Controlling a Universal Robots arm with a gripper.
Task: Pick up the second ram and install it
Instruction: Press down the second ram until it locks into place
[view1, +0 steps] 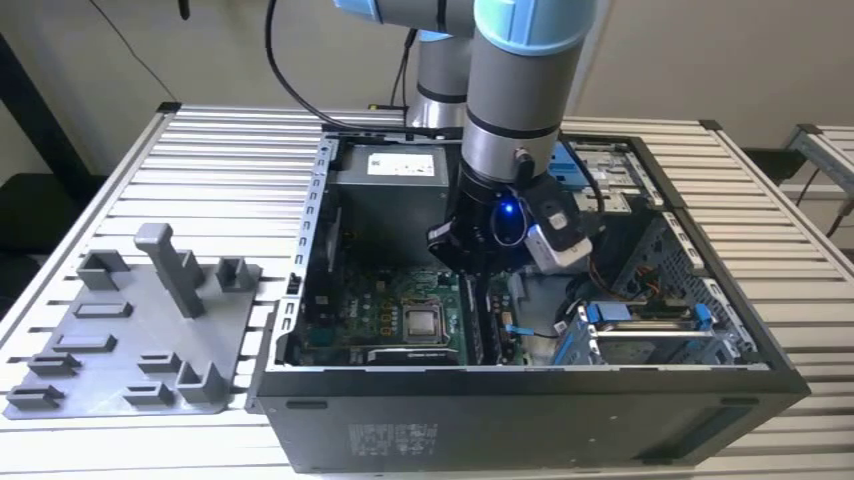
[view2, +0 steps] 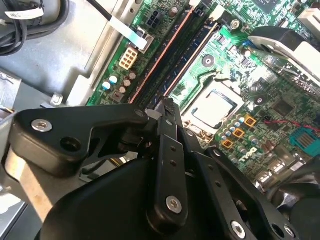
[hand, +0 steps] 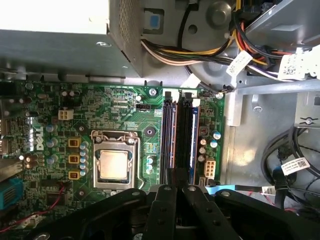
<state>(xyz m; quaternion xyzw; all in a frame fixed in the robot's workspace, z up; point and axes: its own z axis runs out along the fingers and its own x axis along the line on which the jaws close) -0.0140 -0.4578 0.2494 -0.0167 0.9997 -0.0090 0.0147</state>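
Observation:
My gripper (view1: 470, 270) is low inside the open computer case (view1: 534, 400), over the memory slots beside the processor (hand: 114, 164). In both wrist views its black fingers (hand: 161, 210) meet in a narrow point (view2: 167, 106) on the near end of the second ram (hand: 168, 135), a long thin dark stick seen edge-on (view2: 191, 59). The stick stands along the slot nearest the processor. Whether it is fully seated is hidden by the fingers. Another dark stick (hand: 185, 135) fills the neighbouring slot.
The grey fixture plate (view1: 134, 340) with upright posts lies on the slatted table at the exterior view's left. Inside the case are the power supply (view1: 387, 180), bundled cables (hand: 200, 55), and a drive cage (view1: 654, 330) at the exterior view's right.

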